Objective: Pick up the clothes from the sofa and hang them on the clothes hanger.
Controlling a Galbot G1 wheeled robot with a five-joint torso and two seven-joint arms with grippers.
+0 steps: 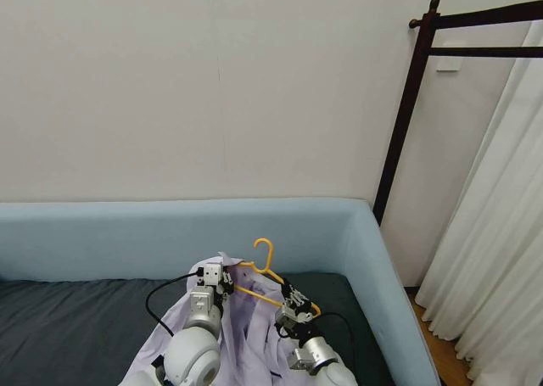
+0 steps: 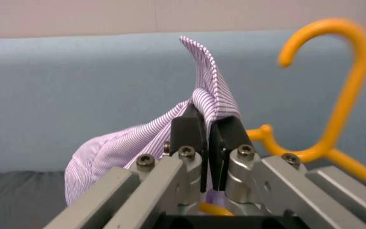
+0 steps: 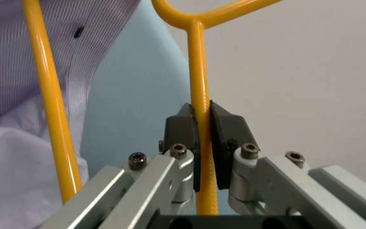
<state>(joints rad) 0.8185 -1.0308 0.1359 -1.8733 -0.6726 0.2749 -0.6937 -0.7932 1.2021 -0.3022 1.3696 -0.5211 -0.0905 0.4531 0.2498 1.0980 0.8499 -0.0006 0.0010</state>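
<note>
The left gripper [image 2: 207, 125] is raised above the sofa [image 1: 170, 233], and its two dark fingers are pressed together on a fold of a purple striped shirt [image 2: 106, 148]. The pinched fold stands up in a peak above the fingertips, and the rest of the cloth falls away below and to one side of the gripper. In the head view, the shirt hangs in loose folds between and in front of the two arms, above the dark seat cushion [image 1: 68, 318].

The right gripper [image 3: 203, 117] is just beside the left one, slightly lower and farther to the robot's right. It is clamped on a thin bar of a yellow hanger [image 3: 198, 71], with the bar running straight between its closed fingers. A second yellow bar of the hanger runs alongside the first, with shirt fabric lying against and behind it. The hanger's hook rises above both grippers, in front of the pale blue backrest. The hanger's arm slopes down towards the right gripper.

A dark wooden clothes rack [image 1: 413, 89] stands past the sofa's right end, against the plain wall [image 1: 212, 89] and well apart from the grippers. A white curtain [image 1: 501, 259] hangs just beside it on the right.
</note>
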